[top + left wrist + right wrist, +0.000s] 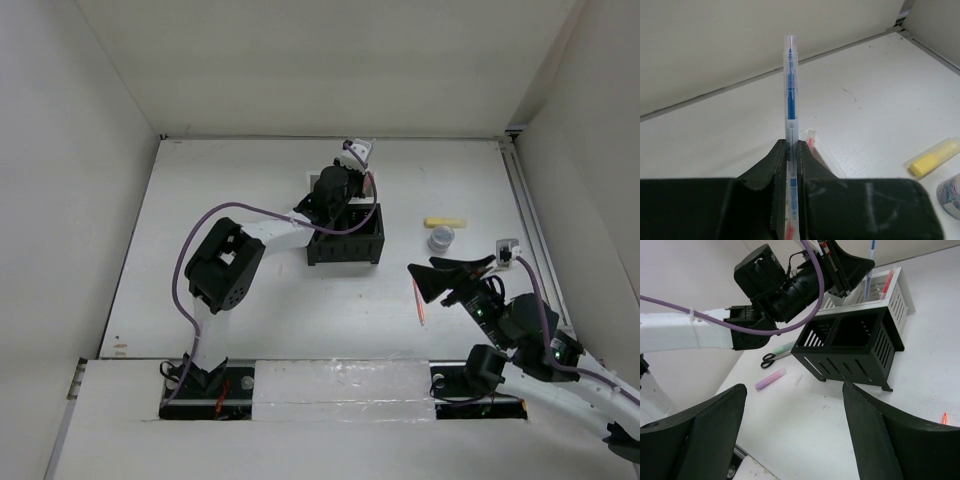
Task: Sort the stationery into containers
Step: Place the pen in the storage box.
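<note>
Top, L arm (225, 262): stretched over containers (350, 240); a careless swing could shove the bins.
Top, R end effector (428, 278): released, empty, near red pen (420, 300) lying flat on table (250, 310); thin pen may roll out of the pinch.
L wrist, L end effector (791, 150): clenched on blue pen (790, 90), upright; an off-centre drop could clip the rim and land outside.
R wrist, white bin (892, 290): blue pen at it, inside or above cannot tell. Scissors (769, 359) and pink marker (771, 379) unsorted.

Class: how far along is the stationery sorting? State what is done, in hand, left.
Done: a red pen stands in the white slotted bin. In hand: the left hand grips a blue pen over that bin. Left on the table: yellow marker, pink marker, black-handled scissors, thin red pen by the open right hand.
</note>
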`<state>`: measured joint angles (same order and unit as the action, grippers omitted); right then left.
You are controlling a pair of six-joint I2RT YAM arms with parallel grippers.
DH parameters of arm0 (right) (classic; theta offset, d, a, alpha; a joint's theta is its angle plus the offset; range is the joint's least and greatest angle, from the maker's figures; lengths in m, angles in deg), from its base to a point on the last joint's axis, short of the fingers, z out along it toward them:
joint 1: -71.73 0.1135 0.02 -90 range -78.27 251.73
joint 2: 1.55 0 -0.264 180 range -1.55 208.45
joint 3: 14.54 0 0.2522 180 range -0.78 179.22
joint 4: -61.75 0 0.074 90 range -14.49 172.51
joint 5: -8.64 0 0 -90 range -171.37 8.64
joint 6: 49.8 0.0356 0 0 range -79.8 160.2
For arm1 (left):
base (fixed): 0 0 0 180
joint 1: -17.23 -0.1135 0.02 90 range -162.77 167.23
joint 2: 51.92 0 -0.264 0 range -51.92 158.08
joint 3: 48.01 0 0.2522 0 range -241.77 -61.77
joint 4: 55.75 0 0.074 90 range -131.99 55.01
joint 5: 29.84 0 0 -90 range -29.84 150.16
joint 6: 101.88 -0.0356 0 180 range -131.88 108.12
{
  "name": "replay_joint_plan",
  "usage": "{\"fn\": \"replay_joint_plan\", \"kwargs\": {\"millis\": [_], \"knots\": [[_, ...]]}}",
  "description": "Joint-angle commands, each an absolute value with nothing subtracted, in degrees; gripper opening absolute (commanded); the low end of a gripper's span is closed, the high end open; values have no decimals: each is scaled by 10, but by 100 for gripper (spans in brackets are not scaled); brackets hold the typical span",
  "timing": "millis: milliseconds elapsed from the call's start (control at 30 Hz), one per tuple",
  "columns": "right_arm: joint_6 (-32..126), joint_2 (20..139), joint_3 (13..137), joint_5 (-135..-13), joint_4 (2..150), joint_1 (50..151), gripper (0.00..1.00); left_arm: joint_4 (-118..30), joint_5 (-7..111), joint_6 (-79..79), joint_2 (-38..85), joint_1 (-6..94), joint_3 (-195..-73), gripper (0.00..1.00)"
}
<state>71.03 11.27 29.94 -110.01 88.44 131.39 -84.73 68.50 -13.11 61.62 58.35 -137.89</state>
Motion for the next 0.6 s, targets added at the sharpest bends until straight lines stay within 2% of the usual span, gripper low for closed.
{"fn": "replay_joint_plan", "kwargs": {"millis": [0, 233, 400, 500, 567], "knots": [[703, 127, 322, -1114, 876, 1315, 84, -908, 668, -124, 606, 580, -1379, 0], [703, 143, 322, -1114, 870, 1315, 84, -908, 675, -119, 606, 580, -1373, 0], [703, 143, 322, -1109, 865, 1315, 84, -908, 675, -97, 600, 580, -1351, 17], [703, 143, 322, -1114, 865, 1315, 84, -908, 675, -97, 600, 580, -1345, 17], [703, 143, 322, -1114, 865, 1315, 84, -908, 675, -92, 600, 580, -1345, 22]]}}
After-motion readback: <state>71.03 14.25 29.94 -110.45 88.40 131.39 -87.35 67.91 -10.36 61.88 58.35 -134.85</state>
